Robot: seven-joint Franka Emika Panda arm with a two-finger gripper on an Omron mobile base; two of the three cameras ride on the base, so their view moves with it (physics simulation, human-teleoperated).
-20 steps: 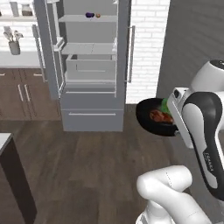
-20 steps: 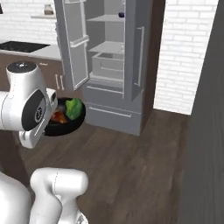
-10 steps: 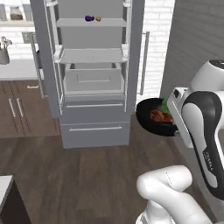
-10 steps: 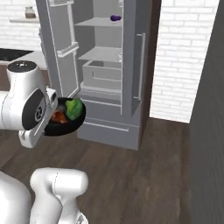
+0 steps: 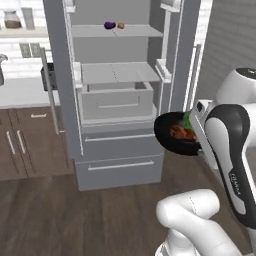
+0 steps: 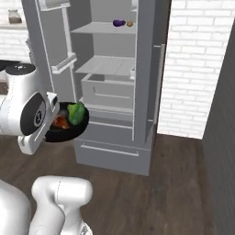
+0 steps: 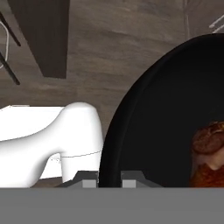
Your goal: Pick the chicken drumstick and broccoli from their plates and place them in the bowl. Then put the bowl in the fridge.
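Open-doored and pale-shelved, the fridge now faces the base closer and more squarely than 1 second ago, while the gripper, clamped on the bowl rim, carries the broccoli and chicken drumstick level at shelf height, ready for loading.

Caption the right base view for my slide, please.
Gripper carries black bowl with broccoli and drumstick toward open fridge.

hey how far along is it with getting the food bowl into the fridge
Done: the reddish-brown chicken drumstick and bright-green broccoli lie in the glossy black bowl. In hand: the gripper is clamped on the bowl's rim. Left: setting it inside the open grey fridge.
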